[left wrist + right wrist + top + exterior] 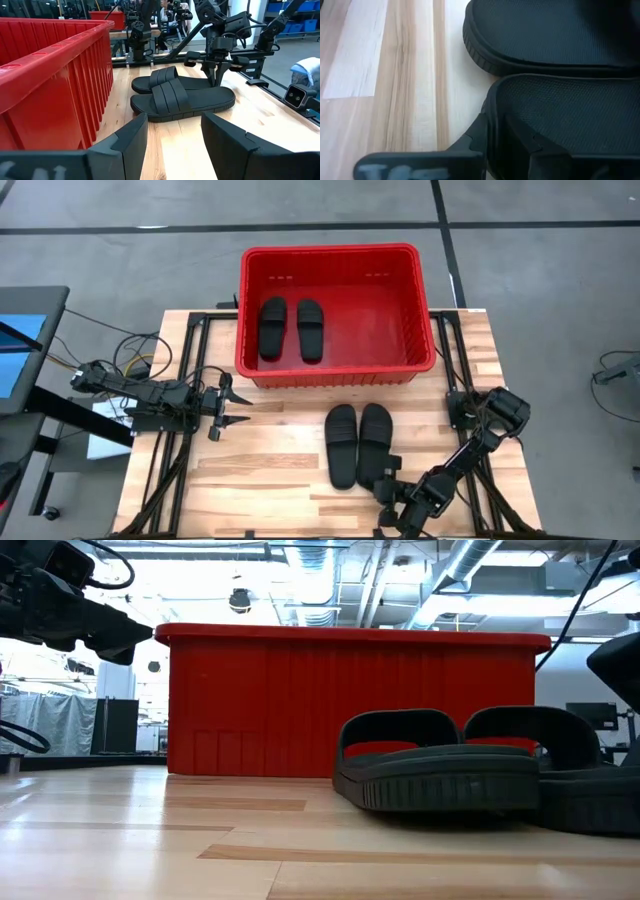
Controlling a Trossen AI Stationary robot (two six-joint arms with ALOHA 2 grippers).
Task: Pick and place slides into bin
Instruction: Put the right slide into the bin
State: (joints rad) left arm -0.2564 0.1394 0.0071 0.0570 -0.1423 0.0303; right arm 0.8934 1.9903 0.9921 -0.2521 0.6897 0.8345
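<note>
Two black slides (290, 328) lie side by side in the red bin (338, 370) at the table's far edge. Two more lie flat on their soles on the wood: a left one (342, 444) and a right one (375, 438). They also show in the left wrist view (182, 97). My right gripper (390, 482) is low at the right slide's near heel end, shut on its rim. My left gripper (236, 408) is open and empty above the table's left part, level, pointing toward the slides. My right gripper has the right slide's heel-end rim (500, 107) between its two fingers. One finger (477, 135) is against the sole's outer edge and the other (540, 155) is on the footbed. The fingers slant down from the table's near right. The slide lies flat on the table.
The left slide's heel (545, 35) lies just left of my right gripper. Bare wood spreads left of the slides (270, 460). The bin's right half (385, 320) is free. Black frame rails run along both table sides.
</note>
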